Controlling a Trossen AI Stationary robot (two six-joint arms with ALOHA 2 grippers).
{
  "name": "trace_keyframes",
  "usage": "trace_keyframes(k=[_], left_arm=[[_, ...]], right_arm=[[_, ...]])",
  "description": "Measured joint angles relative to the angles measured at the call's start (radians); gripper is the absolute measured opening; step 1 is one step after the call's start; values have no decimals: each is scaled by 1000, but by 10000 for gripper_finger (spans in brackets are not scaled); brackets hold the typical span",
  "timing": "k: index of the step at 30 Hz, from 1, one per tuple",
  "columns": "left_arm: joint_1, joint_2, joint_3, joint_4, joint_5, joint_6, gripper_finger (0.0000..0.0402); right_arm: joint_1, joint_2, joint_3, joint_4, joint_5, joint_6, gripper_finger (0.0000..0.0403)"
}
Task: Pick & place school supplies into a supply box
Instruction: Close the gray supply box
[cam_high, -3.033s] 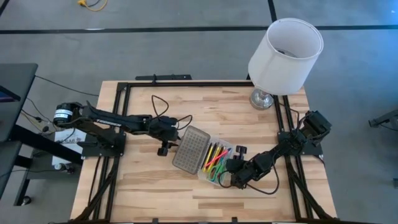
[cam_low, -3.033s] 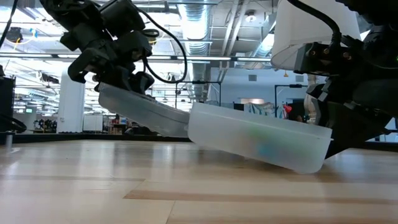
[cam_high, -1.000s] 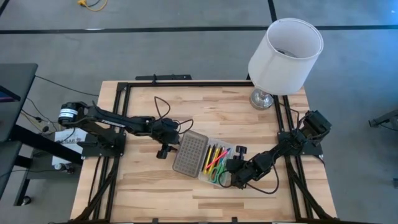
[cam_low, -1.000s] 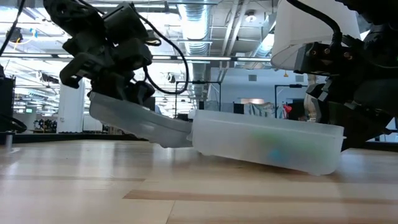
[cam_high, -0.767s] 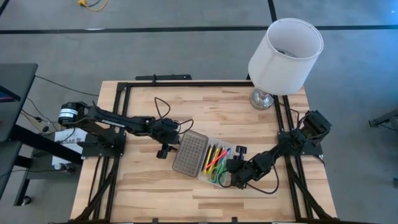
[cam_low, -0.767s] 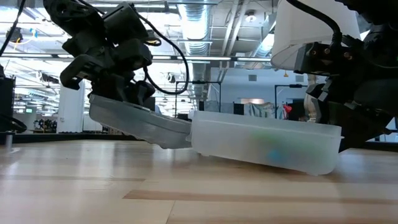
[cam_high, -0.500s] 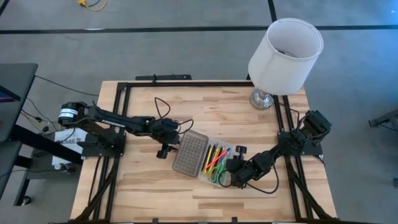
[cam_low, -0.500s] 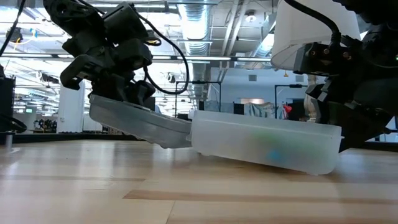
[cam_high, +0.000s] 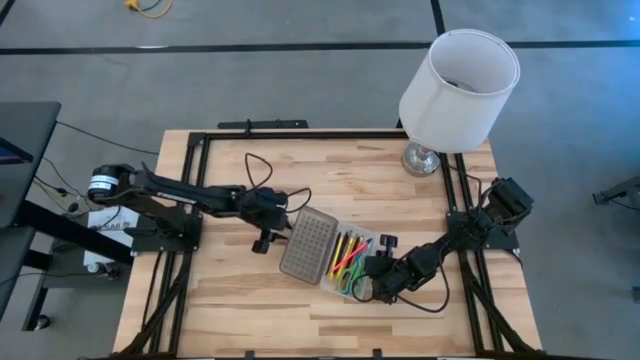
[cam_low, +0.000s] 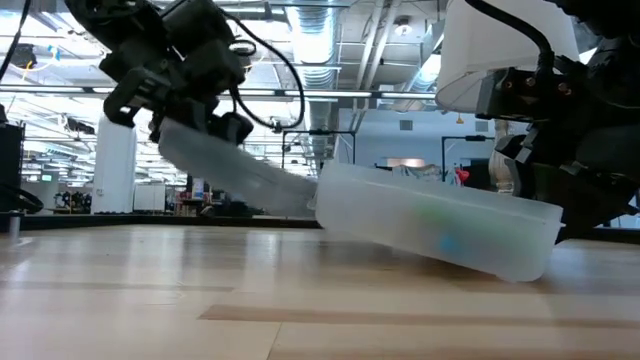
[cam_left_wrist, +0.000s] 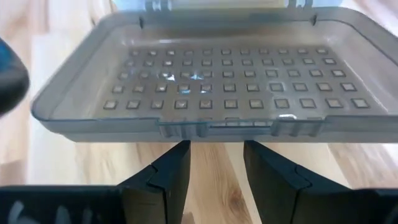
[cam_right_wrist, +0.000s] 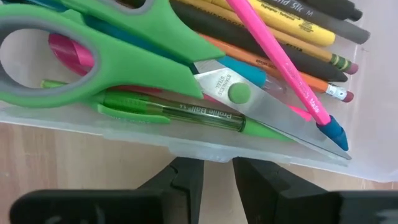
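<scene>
Box (cam_high: 345, 262) sitting mid-table, lid (cam_high: 304, 245) hanging open, both grippers working at its edges.

Green pen (cam_right_wrist: 180, 112) is reading "Profile Ball"; scissors (cam_right_wrist: 130, 46) pivot stamped "STAINLESS STEEL"; dark grey pencil (cam_right_wrist: 292, 22) print partly reading "Slic M". Left gripper (cam_left_wrist: 214, 163) is sitting under the lid's front rim, fingers parted, grip unclear. Right gripper (cam_right_wrist: 217, 177) is pinching the box's clear wall, lifting that side.

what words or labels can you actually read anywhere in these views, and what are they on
"Profile Ball" on the green pen.
"Slic M", partly legible, on the dark grey pencil.
Stamped text on the scissors blade: too small to read.
White label by the left arm's base: too small to read.
</scene>
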Motion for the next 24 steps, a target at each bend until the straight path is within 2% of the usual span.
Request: trace_keyframes(k=[9,16,24], left_arm=[[0,-52,1,23,1,2,146],[-1,-55,5,125,35,17,146],[-2,-51,2,119,24,21,146]], right_arm=[[0,0,0,1,-1,-2,85],[0,0,0,3,0,-4,85],[-1,2,-1,17,8,-15,85]])
